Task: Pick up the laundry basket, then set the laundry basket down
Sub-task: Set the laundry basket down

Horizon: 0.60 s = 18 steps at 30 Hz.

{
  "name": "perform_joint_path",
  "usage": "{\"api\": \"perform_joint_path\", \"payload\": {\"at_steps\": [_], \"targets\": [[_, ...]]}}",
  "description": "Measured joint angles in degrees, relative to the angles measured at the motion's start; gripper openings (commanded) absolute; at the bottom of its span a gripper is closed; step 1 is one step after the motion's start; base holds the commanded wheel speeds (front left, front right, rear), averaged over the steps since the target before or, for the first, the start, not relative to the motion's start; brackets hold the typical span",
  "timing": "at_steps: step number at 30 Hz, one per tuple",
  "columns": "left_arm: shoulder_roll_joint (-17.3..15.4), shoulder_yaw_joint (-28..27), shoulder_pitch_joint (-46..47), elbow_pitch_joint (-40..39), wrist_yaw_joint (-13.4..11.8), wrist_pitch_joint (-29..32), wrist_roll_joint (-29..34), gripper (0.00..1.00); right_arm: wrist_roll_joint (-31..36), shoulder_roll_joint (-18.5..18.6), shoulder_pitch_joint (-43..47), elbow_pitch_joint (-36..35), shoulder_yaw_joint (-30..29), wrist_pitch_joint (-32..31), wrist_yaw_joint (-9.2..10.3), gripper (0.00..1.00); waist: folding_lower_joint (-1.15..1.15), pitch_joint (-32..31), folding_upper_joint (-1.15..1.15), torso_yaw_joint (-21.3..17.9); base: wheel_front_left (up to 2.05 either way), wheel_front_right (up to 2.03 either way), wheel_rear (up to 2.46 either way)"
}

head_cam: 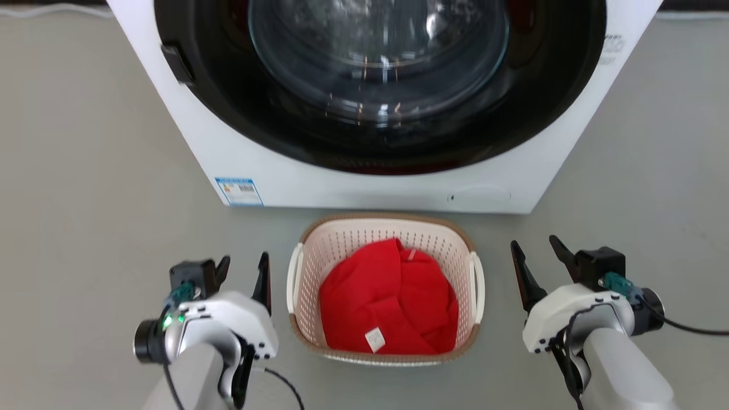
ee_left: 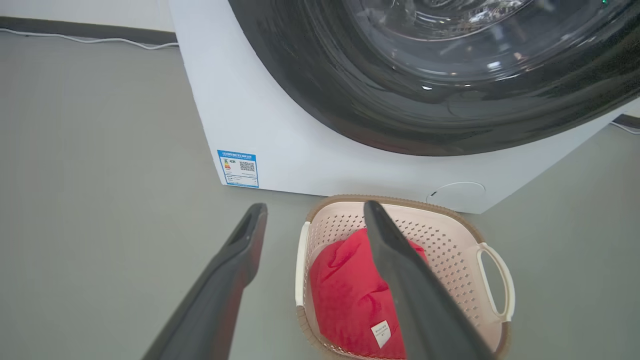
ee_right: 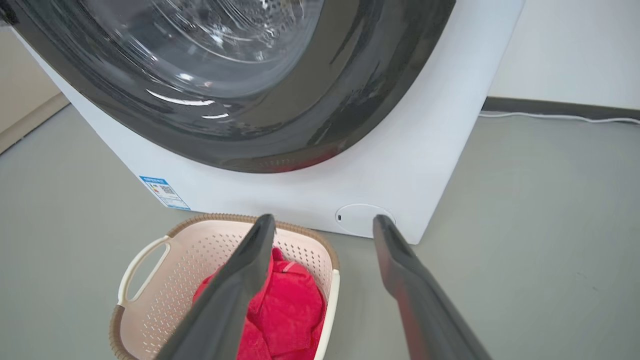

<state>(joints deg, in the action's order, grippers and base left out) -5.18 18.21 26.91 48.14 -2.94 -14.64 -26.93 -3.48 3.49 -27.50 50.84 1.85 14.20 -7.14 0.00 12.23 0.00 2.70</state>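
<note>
At the lower left of the head view, my left gripper (head_cam: 245,259) stood with its jaws released and nothing between them, just beside the left wall of the laundry basket (head_cam: 342,239). At the lower right, my right gripper (head_cam: 533,242) was likewise spread wide and empty, a little further off from the basket's other side. Between the 2 of them, in the lower middle of the frame, the basket sat flat on the grey floor (head_cam: 85,171). A red garment (head_cam: 387,296) was heaped inside it, with a small white tag showing. The basket's 2 white side handles (head_cam: 294,279) were untouched. Beyond the basket, across the top of the frame, stood the white washer (head_cam: 273,165) with its dark round door, close behind the basket's far rim. By my reading, nothing of the task was done yet: the lift had not begun, and both the pick-up and the set-down were left. I judged the arms well placed for a 2-handed grasp at the handles.
</note>
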Motion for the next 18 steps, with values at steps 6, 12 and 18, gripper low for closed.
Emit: {"api": "perform_joint_path", "payload": {"at_steps": [6, 12, 18], "targets": [[0.0, -3.6, -5.3, -4.6, 0.4, 0.0, 2.8, 1.00, 1.5, -0.2, 3.8, -6.2, -0.9, 0.0, -0.01, 1.00, 0.00, -4.2, 0.00, 0.3, 0.00, 0.00, 0.00], [0.4, -7.0, -9.7, -9.2, 0.9, 0.0, 4.5, 1.00, 1.9, -0.3, 8.0, -11.7, -0.4, 0.0, 0.00, 1.00, 0.00, -7.3, 0.00, 0.6, 0.00, 0.00, 0.00], [1.2, -9.9, -14.5, -12.7, 1.3, 0.0, 6.7, 1.00, 2.4, -0.4, 12.8, -15.7, 0.0, 0.0, -0.01, 1.00, 0.00, -10.3, 0.00, 0.6, 0.00, 0.00, 0.00]]}}
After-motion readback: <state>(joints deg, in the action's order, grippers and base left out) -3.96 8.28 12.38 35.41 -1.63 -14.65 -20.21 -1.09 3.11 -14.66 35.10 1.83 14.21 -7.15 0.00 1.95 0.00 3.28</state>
